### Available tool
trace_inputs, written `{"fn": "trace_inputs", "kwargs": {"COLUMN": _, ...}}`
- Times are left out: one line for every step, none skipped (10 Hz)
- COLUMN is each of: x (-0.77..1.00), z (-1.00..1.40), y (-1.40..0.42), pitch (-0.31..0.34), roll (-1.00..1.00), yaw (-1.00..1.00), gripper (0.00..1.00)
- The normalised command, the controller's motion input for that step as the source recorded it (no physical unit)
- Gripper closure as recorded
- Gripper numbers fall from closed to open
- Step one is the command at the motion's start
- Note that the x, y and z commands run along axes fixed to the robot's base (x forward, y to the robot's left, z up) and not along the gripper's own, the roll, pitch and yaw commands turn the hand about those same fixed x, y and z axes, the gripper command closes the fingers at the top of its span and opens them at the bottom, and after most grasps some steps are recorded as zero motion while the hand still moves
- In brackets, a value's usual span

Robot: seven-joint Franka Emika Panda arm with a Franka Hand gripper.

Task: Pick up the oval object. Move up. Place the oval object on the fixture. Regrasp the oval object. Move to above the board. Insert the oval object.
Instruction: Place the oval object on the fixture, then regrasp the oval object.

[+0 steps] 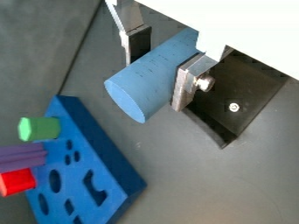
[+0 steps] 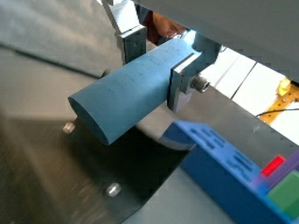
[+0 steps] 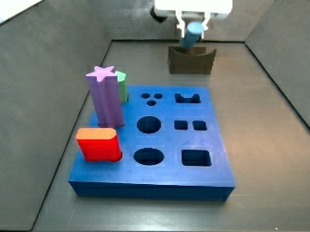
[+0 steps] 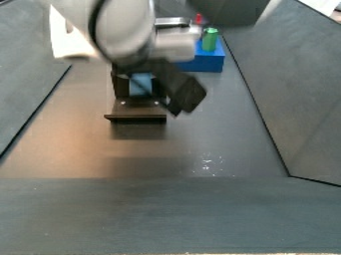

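Note:
My gripper [image 1: 162,63] is shut on the oval object [image 1: 149,80], a smooth light blue peg that lies crosswise between the silver fingers [image 1: 187,83]. Both wrist views show this grip [image 2: 158,66]. In a side view the gripper [image 3: 193,20] holds the oval object [image 3: 193,34] just over the dark fixture [image 3: 191,60] at the far end of the floor. I cannot tell whether the peg touches the fixture. The fixture also shows in a wrist view [image 1: 247,101]. The blue board [image 3: 169,136] lies nearer, apart from the gripper.
On the board's left side stand a purple star-topped peg [image 3: 105,95], a green peg [image 3: 122,87] and a red block [image 3: 98,143]. Dark walls rise around the floor. In a side view the arm [image 4: 127,30] hides the gripper above the fixture [image 4: 138,108].

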Motion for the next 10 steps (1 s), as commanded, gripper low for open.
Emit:
{"fn": "trace_inputs", "kwargs": {"x": 0.18, "z": -0.86, "y": 0.13, "pitch": 0.037, "roll": -0.11, "yaw": -0.21, "gripper": 1.0}}
{"fn": "trace_inputs", "kwargs": {"x": 0.14, "z": -0.6, "y": 0.09, "pitch": -0.001, "roll": -0.12, "yaw": -0.19, "gripper": 1.0}}
{"fn": "trace_inputs", "kwargs": {"x": 0.0, "z": 0.0, "y": 0.0, "pitch": 0.0, "roll": 0.0, "yaw": 0.0, "gripper": 0.0}}
{"fn": "trace_inputs", "kwargs": {"x": 0.0, "z": 1.0, "y": 0.0, "pitch": 0.04, "roll": -0.07, "yaw": 0.06, "gripper": 0.0}}
{"fn": "trace_inputs", "kwargs": {"x": -0.01, "z": 1.0, "y": 0.0, "pitch": 0.042, "roll": -0.06, "yaw": 0.06, "gripper": 0.0}}
{"fn": "trace_inputs", "kwargs": {"x": -0.02, "z": 1.0, "y": 0.0, "pitch": 0.061, "roll": 0.01, "yaw": 0.03, "gripper": 0.0}}
{"fn": "trace_inputs", "kwargs": {"x": -0.04, "z": 1.0, "y": 0.0, "pitch": 0.08, "roll": 0.04, "yaw": 0.01, "gripper": 0.0}}
{"fn": "trace_inputs", "kwargs": {"x": -0.04, "z": 0.83, "y": 0.0, "pitch": 0.087, "roll": 0.05, "yaw": 0.0, "gripper": 0.0}}
{"fn": "trace_inputs", "kwargs": {"x": -0.03, "z": 0.54, "y": 0.0, "pitch": 0.087, "roll": 0.06, "yaw": -0.02, "gripper": 0.0}}
{"fn": "trace_inputs", "kwargs": {"x": -0.03, "z": 0.42, "y": 0.0, "pitch": 0.089, "roll": 0.06, "yaw": -0.03, "gripper": 0.0}}
